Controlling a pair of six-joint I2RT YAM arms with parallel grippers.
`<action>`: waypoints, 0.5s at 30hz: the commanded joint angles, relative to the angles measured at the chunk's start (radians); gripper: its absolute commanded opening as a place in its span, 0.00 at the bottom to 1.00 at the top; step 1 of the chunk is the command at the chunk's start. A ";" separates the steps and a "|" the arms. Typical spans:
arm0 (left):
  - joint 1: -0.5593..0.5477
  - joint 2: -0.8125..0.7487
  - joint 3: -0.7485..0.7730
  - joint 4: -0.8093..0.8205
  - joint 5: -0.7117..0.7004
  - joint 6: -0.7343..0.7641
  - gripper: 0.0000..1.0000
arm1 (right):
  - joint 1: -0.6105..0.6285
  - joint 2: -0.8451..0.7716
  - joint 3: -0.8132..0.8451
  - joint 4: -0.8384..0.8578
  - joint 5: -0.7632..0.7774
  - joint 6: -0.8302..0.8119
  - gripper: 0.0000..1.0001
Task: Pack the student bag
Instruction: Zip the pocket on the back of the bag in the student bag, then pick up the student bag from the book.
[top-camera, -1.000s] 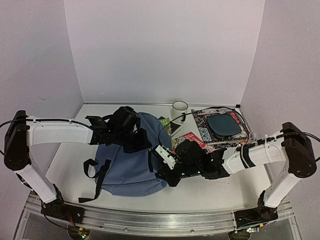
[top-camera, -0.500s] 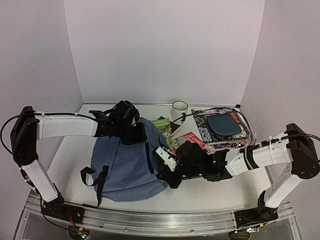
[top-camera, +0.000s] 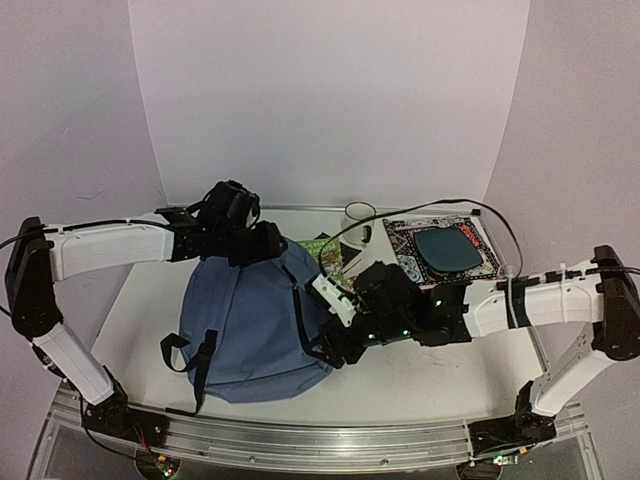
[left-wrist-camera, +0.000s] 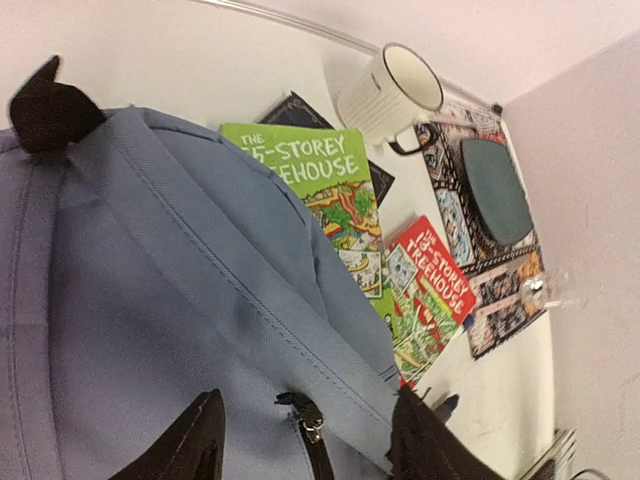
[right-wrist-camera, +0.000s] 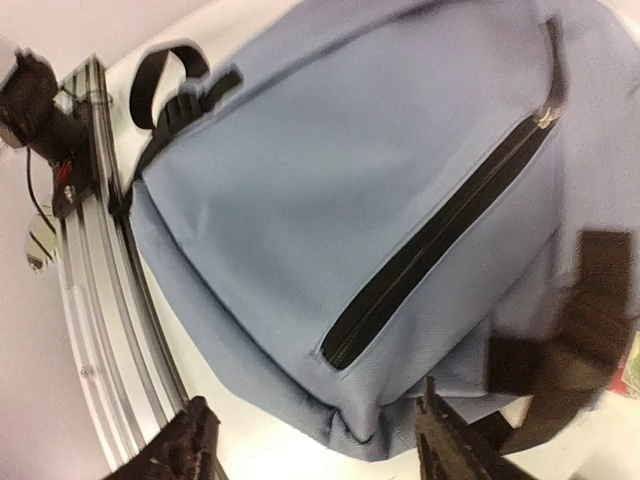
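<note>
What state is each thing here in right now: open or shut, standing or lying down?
student bag, lying down.
front zipper, shut.
mug, upright, looks empty.
green book, closed, flat, partly hidden by the bag.
red book, closed, flat.
left gripper, open over the bag's top.
right gripper, open at the bag's edge.

Student bag (top-camera: 250, 320): now bunched rounder; left gripper (top-camera: 262, 245) moved from mid-bag to its far top edge; right gripper (top-camera: 335, 340) shifted farther up its right side, its arm now hiding the red book.
</note>
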 joint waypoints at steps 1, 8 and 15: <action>0.014 -0.099 -0.007 -0.079 -0.118 0.057 0.75 | -0.082 -0.077 0.097 -0.066 -0.010 -0.015 0.79; 0.173 -0.144 -0.026 -0.137 -0.079 0.175 1.00 | -0.216 -0.075 0.125 -0.077 -0.117 0.015 0.91; 0.447 -0.069 -0.009 -0.137 0.184 0.344 1.00 | -0.267 -0.050 0.126 -0.056 -0.174 0.063 0.98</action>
